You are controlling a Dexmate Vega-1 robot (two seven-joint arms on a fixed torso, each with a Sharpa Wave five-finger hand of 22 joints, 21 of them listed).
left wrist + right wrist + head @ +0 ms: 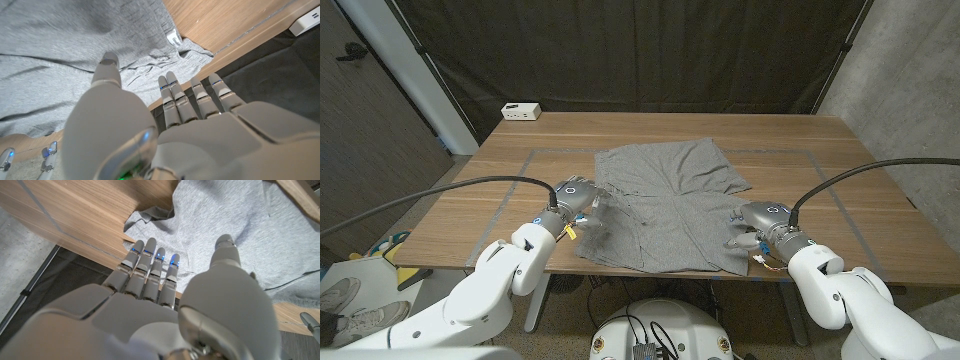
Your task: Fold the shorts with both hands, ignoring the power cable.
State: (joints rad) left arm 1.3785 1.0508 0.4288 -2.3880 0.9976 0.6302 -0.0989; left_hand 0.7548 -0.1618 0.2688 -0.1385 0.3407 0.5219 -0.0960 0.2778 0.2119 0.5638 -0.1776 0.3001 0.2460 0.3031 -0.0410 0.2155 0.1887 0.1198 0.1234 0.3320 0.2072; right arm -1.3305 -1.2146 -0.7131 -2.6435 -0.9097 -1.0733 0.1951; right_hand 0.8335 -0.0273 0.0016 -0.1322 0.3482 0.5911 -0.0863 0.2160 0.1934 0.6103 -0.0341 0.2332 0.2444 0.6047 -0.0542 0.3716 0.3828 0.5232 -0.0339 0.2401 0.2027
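Wooden worktop [520,140] against a dark curtain carries the grey shorts [665,205], spread at frame centre; they look light, limp jersey, likely to sag and slide, so best pinched at side hems or corners. Left hand [575,196] and right hand [758,222] flank the cloth, fingers [175,97] apart over its edges, holding nothing.

Black curtain [620,50] hung at twelve o'clock behind the wooden table [570,130]; grey concrete wall [910,80] at two; shoes [350,310] at eight.
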